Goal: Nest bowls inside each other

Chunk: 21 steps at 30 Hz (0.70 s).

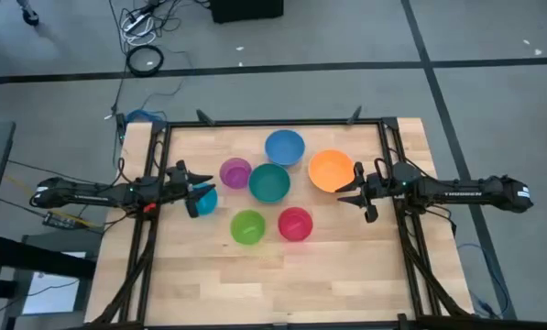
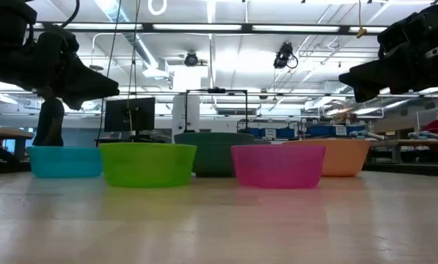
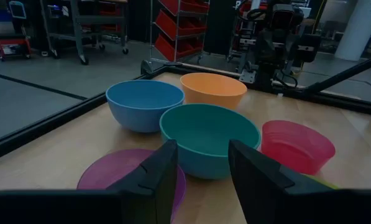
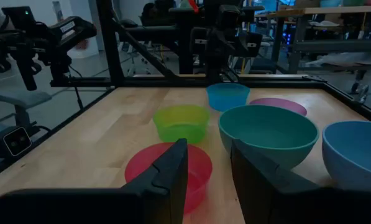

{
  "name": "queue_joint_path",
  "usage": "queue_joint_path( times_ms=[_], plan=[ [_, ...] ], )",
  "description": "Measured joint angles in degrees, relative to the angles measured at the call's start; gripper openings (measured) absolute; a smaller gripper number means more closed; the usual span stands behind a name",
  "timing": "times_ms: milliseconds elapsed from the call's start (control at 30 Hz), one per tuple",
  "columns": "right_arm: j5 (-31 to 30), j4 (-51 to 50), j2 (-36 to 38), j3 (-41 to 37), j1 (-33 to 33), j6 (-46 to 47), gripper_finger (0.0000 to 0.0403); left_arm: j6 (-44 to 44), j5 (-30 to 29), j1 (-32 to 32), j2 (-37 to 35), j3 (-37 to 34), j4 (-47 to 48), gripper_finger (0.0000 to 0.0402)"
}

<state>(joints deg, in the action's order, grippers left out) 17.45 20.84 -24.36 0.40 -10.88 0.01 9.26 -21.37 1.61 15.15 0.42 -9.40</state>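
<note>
Bowls: seven lay separate on the table [image 1: 346,275], none nested.
Centre: teal bowl [image 1: 269,183], with blue bowl [image 1: 285,148] behind and purple bowl [image 1: 235,172] beside it.
Front: green bowl [image 1: 247,226] and pink-red bowl [image 1: 295,224].
Left gripper [image 1: 194,191]: jaws open, empty, above the cyan bowl [image 1: 205,199].
Right gripper [image 1: 354,190]: jaws parted, empty, just beside the orange bowl [image 1: 329,170].
</note>
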Motion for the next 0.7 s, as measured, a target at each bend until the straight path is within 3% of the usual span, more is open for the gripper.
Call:
queue_joint_path(
  times_ms=[500,700],
  plan=[
    [-0.02,0.00,-0.02,0.00,-0.02,0.02,0.0112,-0.19,0.00,0.00,0.01,-0.01,-0.08,0.0152],
    [-0.02,1.40,-0.02,0.00,0.00,-1.36,0.0112,-7.34,-0.22,-0.09,0.01,-0.01,-2.12,0.0152]
  ],
)
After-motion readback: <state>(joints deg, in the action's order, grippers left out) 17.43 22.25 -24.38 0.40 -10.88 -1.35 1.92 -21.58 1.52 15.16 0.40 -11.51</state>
